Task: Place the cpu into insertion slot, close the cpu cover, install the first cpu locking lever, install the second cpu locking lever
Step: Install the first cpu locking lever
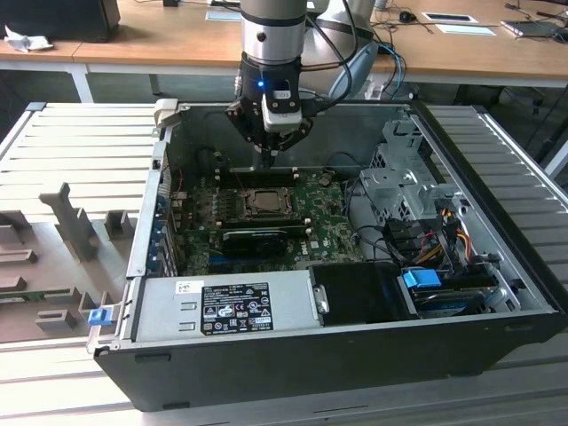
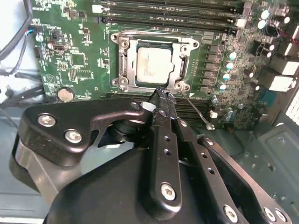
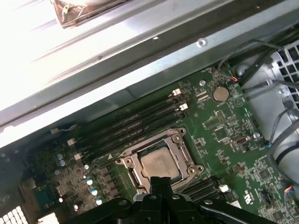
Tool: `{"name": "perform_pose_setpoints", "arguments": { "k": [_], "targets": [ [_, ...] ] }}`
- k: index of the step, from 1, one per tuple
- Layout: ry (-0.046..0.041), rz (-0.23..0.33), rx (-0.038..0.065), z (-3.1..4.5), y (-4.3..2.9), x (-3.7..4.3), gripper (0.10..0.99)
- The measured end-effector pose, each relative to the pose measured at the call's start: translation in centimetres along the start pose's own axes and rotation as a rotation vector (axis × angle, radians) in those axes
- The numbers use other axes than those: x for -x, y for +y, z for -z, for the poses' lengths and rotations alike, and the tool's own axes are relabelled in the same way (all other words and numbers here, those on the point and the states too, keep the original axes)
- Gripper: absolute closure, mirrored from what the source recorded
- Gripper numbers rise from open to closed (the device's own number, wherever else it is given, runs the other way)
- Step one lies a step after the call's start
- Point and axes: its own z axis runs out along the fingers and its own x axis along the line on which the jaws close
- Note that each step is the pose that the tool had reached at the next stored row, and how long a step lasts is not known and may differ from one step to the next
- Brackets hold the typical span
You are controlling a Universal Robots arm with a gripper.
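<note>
Open computer case (image 1: 355, 355), motherboard (image 2: 70, 70) flat on its floor, arm above it.

Progress:
- The cpu (image 2: 152, 63) sits in its socket near the middle of the board, silver top facing up and level. Placing looks done.
- The cover (image 2: 123, 60) lies down flat around the chip, which shows through the window. Closing looks done.
- One lever (image 2: 195, 109), a thin wire rod, juts out at an angle from the socket corner nearest the gripper, over the board and clear of the frame. It reads as not latched.
- The other lever (image 2: 154, 32) runs along the socket's far edge. It may be hooked down, but I can't be sure from this angle.

Gripper (image 2: 161, 93):
- The fingers are brought together to a narrow point, with no gap and nothing seen between them.
- In the second wrist view the point appears at the socket's near edge, just beside the root of the loose lever; in the first it appears at the opposite edge. Contact with the frame is unlikely.
- In the exterior view the gripper (image 1: 269, 158) hangs just over the board's back edge.
</note>
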Motion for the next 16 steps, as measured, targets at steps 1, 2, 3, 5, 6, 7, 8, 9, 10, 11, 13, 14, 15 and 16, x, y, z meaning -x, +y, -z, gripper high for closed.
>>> {"name": "perform_pose_setpoints", "arguments": {
  "k": [1, 2, 3, 5, 6, 7, 8, 9, 10, 11, 13, 14, 15, 16],
  "targets": [
    [0.0005, 0.014, 0.0, 0.0, 0.0, 0.0, 0.98],
    [0.0013, 0.042, 0.0, 0.0, 0.0, 0.0, 0.98],
    [0.0018, 0.058, 0.0, 0.0, 0.0, 0.0, 0.98],
    [0.0026, 0.084, 0.0, 0.0, 0.0, 0.0, 0.98],
    [0.003, 0.099, 0.0, 0.0, 0.0, 0.0, 0.98],
    [0.0033, 0.109, 0.0, 0.0, 0.0, 0.0, 0.98],
    [0.0039, 0.128, 0.0, 0.0, 0.0, 0.0, 0.98],
    [0.0043, 0.141, 0.0, 0.0, 0.0, 0.0, 0.98],
    [0.0046, 0.15, 0.0, 0.0, 0.0, 0.0, 0.98],
    [0.0048, 0.158, 0.0, 0.0, 0.0, 0.0, 0.98],
    [0.0052, 0.171, 0.0, 0.0, -0.01, -0.01, 0.98],
    [0.0054, 0.179, 0.0, 0.0, -0.01, -0.01, 0.98],
    [0.0057, 0.185, 0.0, 0.0, -0.01, -0.01, 0.98],
    [0.0059, 0.191, 0.0, 0.0, -0.01, -0.01, 0.98]
  ]
}}
